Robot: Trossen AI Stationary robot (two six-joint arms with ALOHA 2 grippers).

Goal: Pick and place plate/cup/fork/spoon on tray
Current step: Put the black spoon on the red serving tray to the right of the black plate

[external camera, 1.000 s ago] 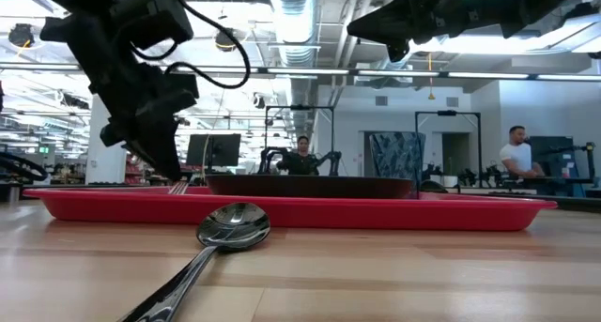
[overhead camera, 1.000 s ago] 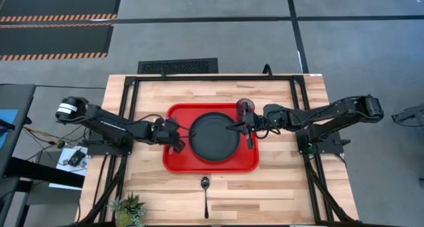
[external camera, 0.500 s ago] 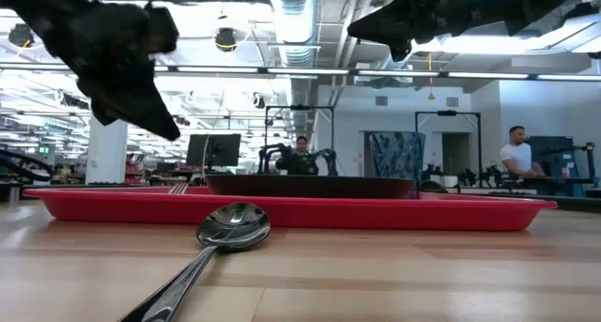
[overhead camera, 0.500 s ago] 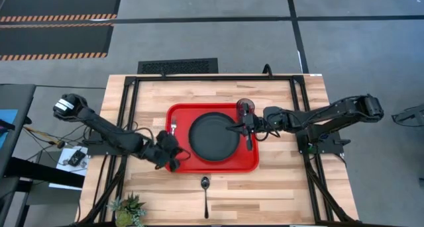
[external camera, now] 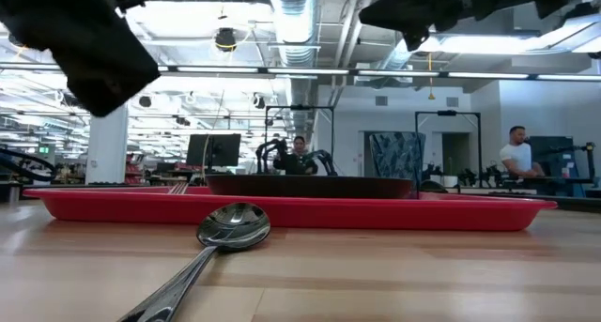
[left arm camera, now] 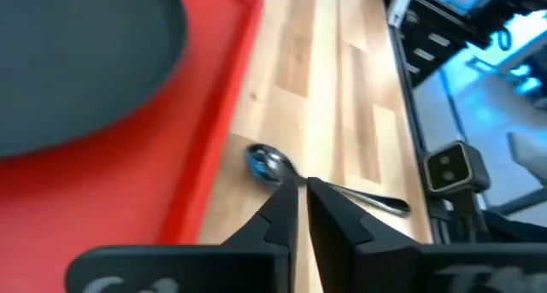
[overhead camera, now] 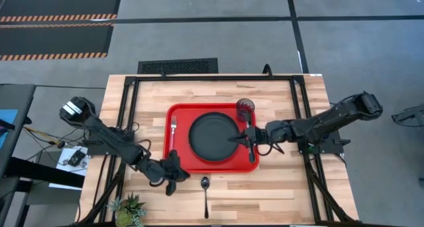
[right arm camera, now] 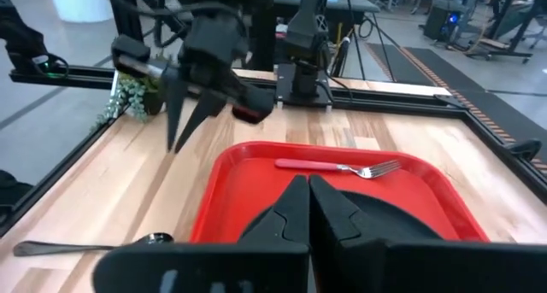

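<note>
The red tray (overhead camera: 177,162) lies mid-table. On it are the black plate (overhead camera: 212,134), the cup (overhead camera: 245,108) in its far right corner, and the red-handled fork (overhead camera: 173,126) along its left side. The fork also shows in the right wrist view (right arm camera: 338,167). The dark spoon (overhead camera: 205,189) lies on the wood in front of the tray, bowl toward it (left arm camera: 267,162). My left gripper (overhead camera: 173,177) hangs shut and empty above the table, left of the spoon. My right gripper (overhead camera: 242,139) is shut and empty above the plate's right rim.
A small potted plant (overhead camera: 129,210) stands at the near left corner. Black frame rails (overhead camera: 129,114) run along the table's left, right and far sides. Bare wood lies in front of the tray around the spoon. People stand in the room behind (external camera: 515,158).
My left gripper has gone from over the fork at the tray's left side toward the near edge, off the tray, and now hangs over the wood left of the spoon. The fork stays flat on the tray. My right gripper has shifted a little toward the near edge.
</note>
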